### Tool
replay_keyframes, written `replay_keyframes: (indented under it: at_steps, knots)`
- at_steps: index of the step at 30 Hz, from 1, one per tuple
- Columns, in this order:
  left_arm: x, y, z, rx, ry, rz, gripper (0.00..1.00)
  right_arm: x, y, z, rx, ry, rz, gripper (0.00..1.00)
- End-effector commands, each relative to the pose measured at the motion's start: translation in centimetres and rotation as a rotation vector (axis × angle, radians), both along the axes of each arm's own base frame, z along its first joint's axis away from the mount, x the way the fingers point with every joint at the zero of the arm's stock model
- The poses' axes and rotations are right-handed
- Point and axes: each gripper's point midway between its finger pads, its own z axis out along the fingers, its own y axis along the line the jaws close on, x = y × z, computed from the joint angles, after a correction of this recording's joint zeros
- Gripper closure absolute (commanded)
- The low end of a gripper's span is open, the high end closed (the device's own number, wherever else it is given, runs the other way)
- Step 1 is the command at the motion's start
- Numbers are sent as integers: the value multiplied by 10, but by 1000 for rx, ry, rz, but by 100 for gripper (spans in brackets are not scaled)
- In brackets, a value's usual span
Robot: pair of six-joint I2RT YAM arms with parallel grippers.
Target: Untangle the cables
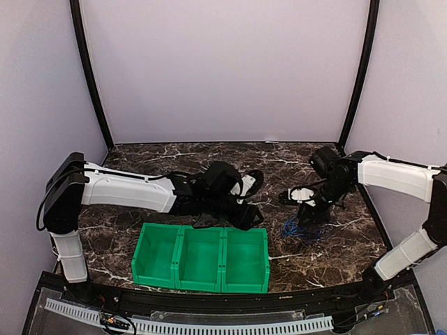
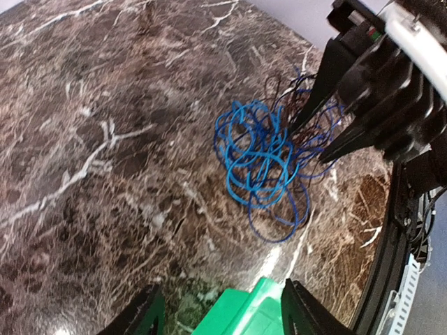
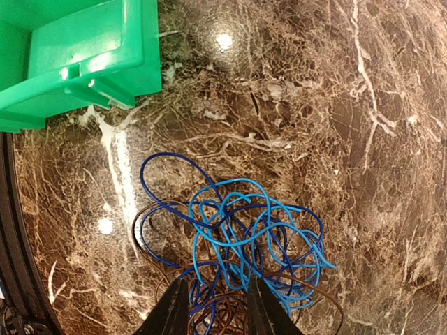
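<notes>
With our right gripper half-closed astride the cables — a heap at lower centre of its wrist view, whether pinched we cannot tell — and our left gripper spread empty, any pull risks cinching the knot.

A dark marble desk carries three green bins side by side; tangled cables lie just right of them.

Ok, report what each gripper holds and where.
Left gripper: open, nothing held. Right gripper: straddles strands at the edge of the cables, but whether it pinches them cannot be told.
</notes>
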Motion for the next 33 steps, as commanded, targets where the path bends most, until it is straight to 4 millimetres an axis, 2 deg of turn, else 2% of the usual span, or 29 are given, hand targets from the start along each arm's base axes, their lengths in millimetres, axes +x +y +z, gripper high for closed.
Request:
replay_keyframes:
  at_steps: [1,4,12,16,21,26,33]
  knots:
    - [12,27,26,-39,-31,87,39,-4,-4,-11,-65,-14,49,65]
    - [18,40,29,-42,-39,121,39,-1,-2,-13,-69,-44,56,59]
    - [30,65,40,-61,-42,183,39,10,-2,-25,-137,-141,113,59]
    - [35,72,53,-106,-61,216,38,15,1,-34,-162,-165,145,58]
    - [39,79,63,-129,-76,240,38,12,11,-41,-159,-160,177,57]
    - [39,83,63,-125,-79,248,38,5,21,-41,-161,-154,207,56]
    - [38,84,61,-131,-79,247,38,5,19,-43,-210,-168,202,67]
